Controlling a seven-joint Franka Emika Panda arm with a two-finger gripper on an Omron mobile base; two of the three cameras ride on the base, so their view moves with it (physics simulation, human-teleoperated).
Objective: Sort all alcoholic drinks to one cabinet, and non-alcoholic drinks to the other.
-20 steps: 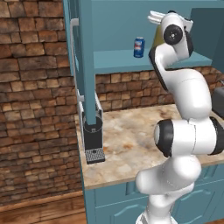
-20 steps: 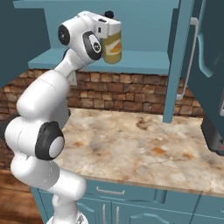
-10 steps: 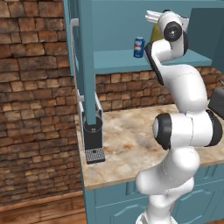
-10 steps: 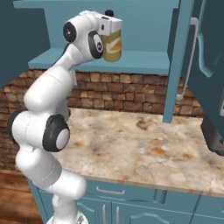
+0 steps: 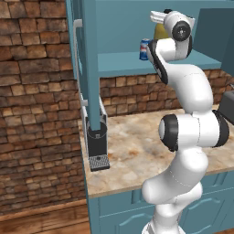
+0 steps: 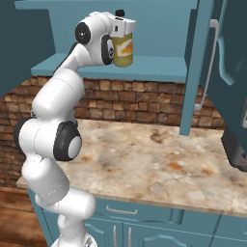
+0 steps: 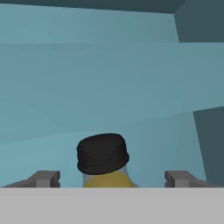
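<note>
In the left base view, a coffee machine [image 5: 97, 141] is seen at centre left on the counter [image 5: 137, 151], under an open cabinet door [image 5: 89, 59]. A can [image 5: 144, 49] is placed on the cabinet shelf [image 5: 123, 64], upper centre. Just right of it, the juice bottle [image 5: 159, 32] is partly hidden behind the arm.

In the right base view, the bottle [image 6: 123, 48] is seen upright on the shelf [image 6: 144, 65], upper centre, with the gripper [image 6: 120, 26] set around its top.

In the hand view, the black cap [image 7: 103, 153] is shown at bottom centre between 2 fingertips [image 7: 43, 178], each held clear of it. The claw still holds the bottle.
</note>
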